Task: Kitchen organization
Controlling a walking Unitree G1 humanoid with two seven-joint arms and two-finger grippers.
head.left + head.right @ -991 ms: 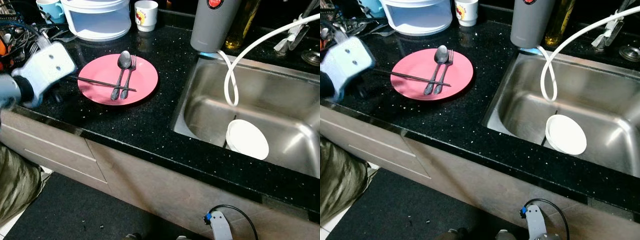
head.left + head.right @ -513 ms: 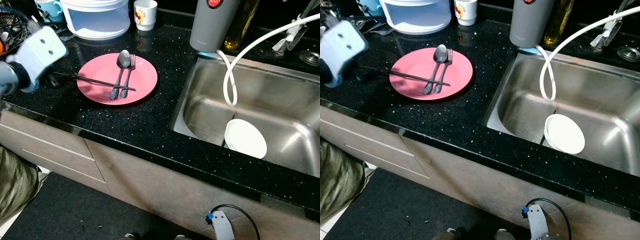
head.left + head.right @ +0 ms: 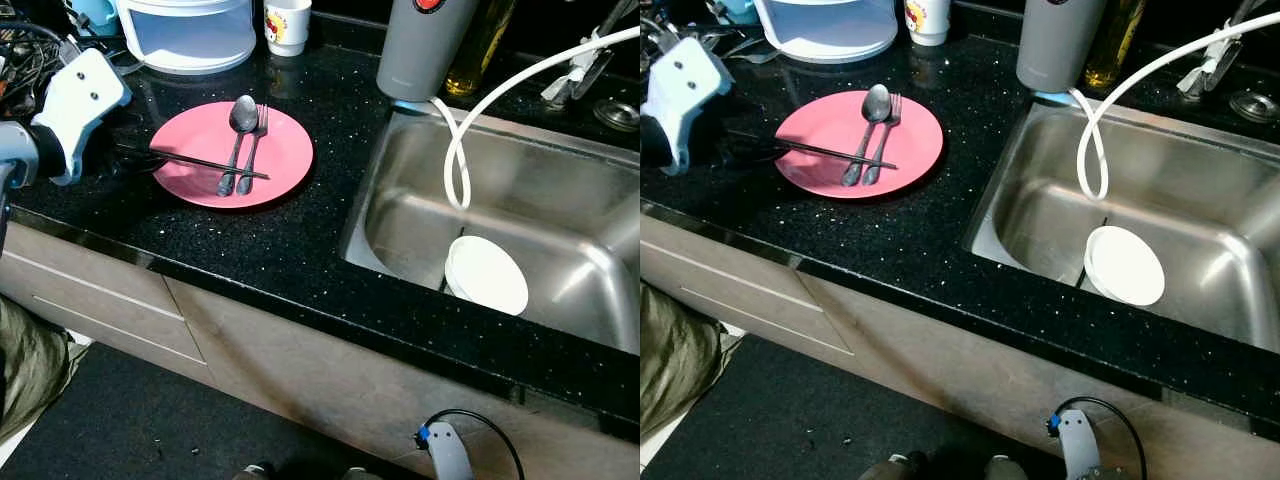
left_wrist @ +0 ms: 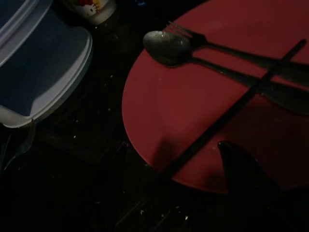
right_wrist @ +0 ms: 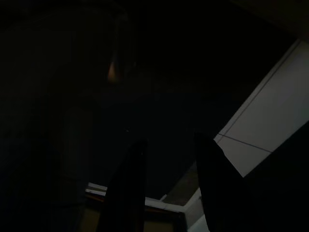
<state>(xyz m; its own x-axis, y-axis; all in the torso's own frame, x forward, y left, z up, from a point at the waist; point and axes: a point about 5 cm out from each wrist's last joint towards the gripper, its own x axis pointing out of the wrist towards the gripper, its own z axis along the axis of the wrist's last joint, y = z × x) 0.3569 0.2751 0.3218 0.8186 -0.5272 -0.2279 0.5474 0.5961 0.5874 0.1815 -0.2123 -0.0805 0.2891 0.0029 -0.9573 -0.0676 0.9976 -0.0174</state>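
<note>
You have one pink plate (image 3: 200,160) on the black counter (image 3: 270,250), left of the sink (image 3: 560,230). On the plate lie one spoon (image 3: 236,140), one fork (image 3: 254,145) and one chopstick crossing them, its end overhanging the plate's left rim. Your left gripper (image 3: 120,160) sits just left of the plate at that end; its fingers stand apart. One white bowl (image 3: 487,275) lies in the sink. Your right gripper (image 5: 166,188) hangs idle, fingers apart.

One pink plate (image 3: 231,155), one spoon (image 3: 237,136), one fork (image 3: 255,145), one chopstick, one white bowl (image 3: 486,275), two mugs (image 3: 287,25).
</note>
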